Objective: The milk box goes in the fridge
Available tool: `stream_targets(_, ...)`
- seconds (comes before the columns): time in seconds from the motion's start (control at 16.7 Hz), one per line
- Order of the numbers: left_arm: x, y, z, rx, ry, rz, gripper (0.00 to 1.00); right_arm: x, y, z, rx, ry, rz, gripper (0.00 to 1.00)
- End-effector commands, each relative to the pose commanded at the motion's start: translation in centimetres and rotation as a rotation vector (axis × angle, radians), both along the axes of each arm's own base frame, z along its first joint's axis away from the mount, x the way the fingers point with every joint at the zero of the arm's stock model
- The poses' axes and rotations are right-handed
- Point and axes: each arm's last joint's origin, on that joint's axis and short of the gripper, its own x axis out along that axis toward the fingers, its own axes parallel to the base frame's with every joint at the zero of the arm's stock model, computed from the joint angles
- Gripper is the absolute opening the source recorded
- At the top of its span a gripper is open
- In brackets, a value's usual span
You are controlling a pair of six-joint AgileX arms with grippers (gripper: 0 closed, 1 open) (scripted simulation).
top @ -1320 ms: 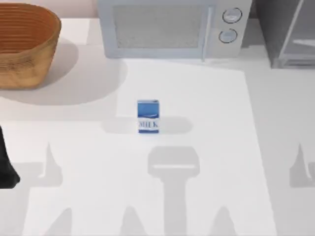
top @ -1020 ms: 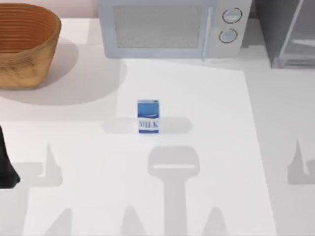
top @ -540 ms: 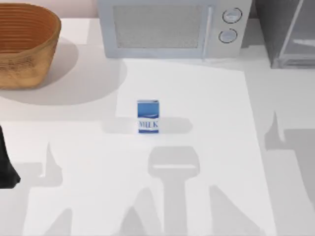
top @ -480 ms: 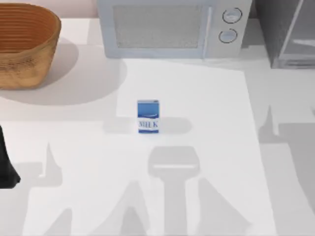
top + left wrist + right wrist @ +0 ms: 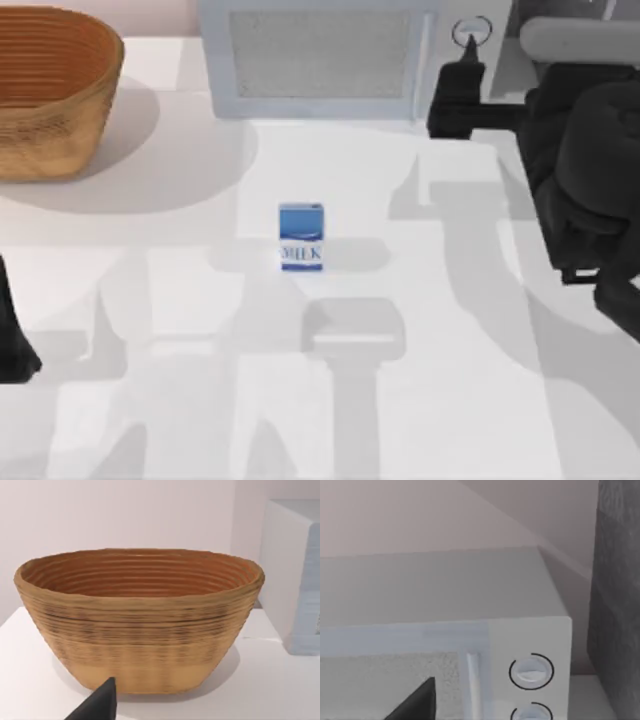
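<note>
The small upright blue carton w/ white "MILK" band, the milk box (image 5: 301, 237), stands alone near table centre, on the white tabletop (image 5: 200, 400), untouched.

Pale microwave w/ 2 round dials (image 5: 320, 55) sits at its 12 o'clock along the far edge. Woven tan wicker basket (image 5: 50, 90) is at 10 o'clock, well apart.

Right arm's black right gripper (image 5: 455, 95) hangs at approx 2 o'clock from the carton, in front of the microwave's dial side, well apart from the milk box; can't tell if its grip is released or clenched.

Dark grey fridge wall (image 5: 618, 595) stands just beside the microwave in the right wrist view.

Left arm (image 5: 12, 340) is parked at the table's left edge, approx 8 o'clock; its grip state can't be told either.
</note>
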Motion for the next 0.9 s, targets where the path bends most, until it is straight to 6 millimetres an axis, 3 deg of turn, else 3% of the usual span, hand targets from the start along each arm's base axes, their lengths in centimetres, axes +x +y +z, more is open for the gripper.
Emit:
stream_targets(0.18, 0.0, 0.0, 0.0, 0.0, 0.0, 0.0, 1.0, 1.6, 6.6, -4.6, -0.008, 0.025, -0.003, 1.0)
stream_targets(0.42, 0.0, 0.0, 0.0, 0.0, 0.0, 0.0, 1.0, 0.8, 13.5, -12.4, -0.032, 0.05, -0.009, 1.0)
stream_targets(0.66, 0.0, 0.0, 0.0, 0.0, 0.0, 0.0, 1.0, -1.3, 17.0, -18.7, -0.056, 0.062, -0.016, 1.0)
stream_targets(0.78, 0.0, 0.0, 0.0, 0.0, 0.0, 0.0, 1.0, -2.1, 17.8, -20.5, -0.063, 0.064, -0.018, 1.0)
stream_targets(0.9, 0.0, 0.0, 0.0, 0.0, 0.0, 0.0, 1.0, -2.3, 18.0, -21.0, -0.066, 0.065, -0.019, 1.0)
